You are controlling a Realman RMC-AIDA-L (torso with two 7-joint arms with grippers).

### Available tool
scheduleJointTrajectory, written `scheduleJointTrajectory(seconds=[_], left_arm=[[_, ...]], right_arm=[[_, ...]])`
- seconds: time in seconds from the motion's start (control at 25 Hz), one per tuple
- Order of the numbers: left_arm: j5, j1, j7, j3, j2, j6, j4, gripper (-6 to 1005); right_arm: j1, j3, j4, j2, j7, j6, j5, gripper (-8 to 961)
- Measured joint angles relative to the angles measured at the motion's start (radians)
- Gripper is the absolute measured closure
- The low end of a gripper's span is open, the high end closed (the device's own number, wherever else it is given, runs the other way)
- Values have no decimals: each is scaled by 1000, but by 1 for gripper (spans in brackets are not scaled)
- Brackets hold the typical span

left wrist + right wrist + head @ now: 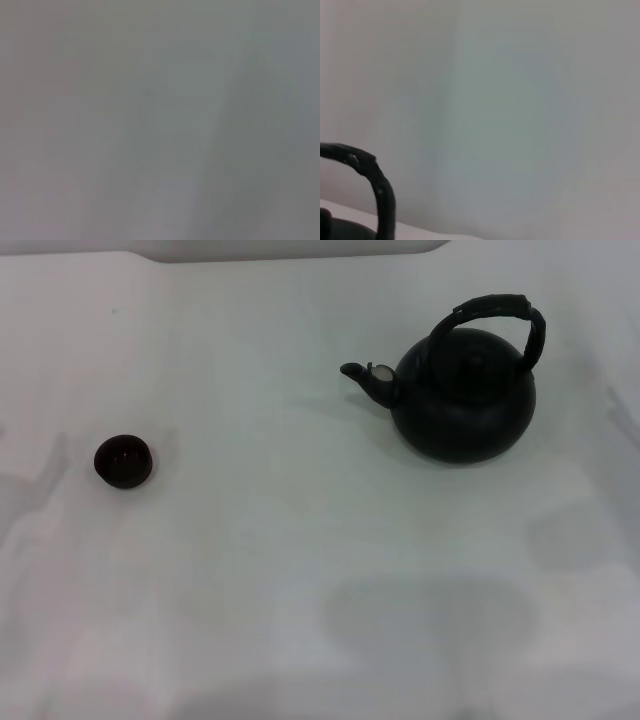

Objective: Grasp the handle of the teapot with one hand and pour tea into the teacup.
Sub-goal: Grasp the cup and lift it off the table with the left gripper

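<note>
Head view: your teapot point(463, 400) sits upright on the white table point(300, 570) toward the far right corner, spout aimed left, handle point(492, 316) arched over the lid. The teacup point(123, 461) stands well apart, near the left edge. Neither gripper shows, so finger state: cannot tell

Left wrist view: only blank grey surface

Right wrist view: part of the handle point(375, 190) shows near one corner

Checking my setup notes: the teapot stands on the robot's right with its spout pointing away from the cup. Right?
Not quite. In the head view the teapot does stand on the robot's right, but its spout points toward the cup, not away.
</note>
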Motion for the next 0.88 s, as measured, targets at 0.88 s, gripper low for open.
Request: scheduleJointTrajectory(seconds=[0.88], left_arm=[[111, 7, -195, 14, -7, 166, -141, 166]], right_arm=[[33, -1, 7, 3, -1, -102, 4, 138]])
